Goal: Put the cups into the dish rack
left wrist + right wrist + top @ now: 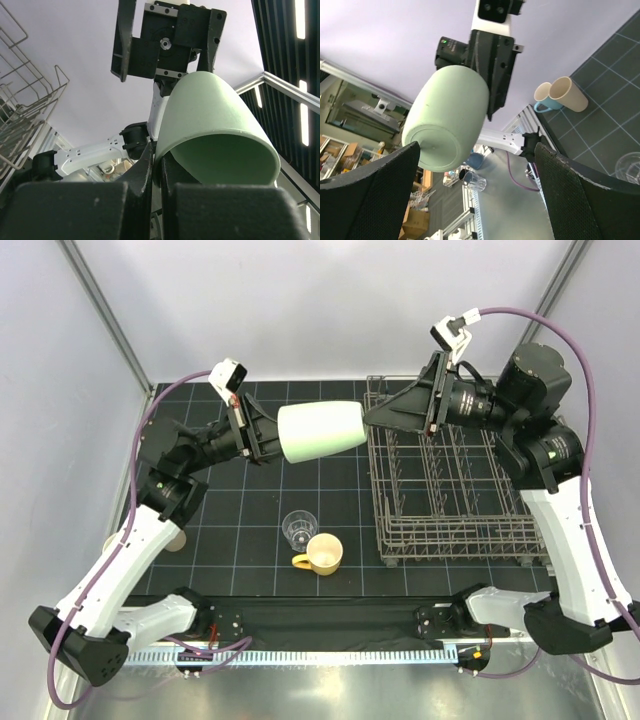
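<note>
One dish rack, five cups: pale green cup clamped in left gripper, clear glass, yellow mug, tan tumbler, light blue cup (right wrist only). Right gripper has its jaws wide apart.

Top view: tan tumbler mostly hidden behind left arm, only a sliver shows. Right wrist view: light blue cup partly covered by the tumbler; clear glass cut by right edge. Left wrist view: dish rack cut by left edge; base of pale green cup out of sight.
</note>
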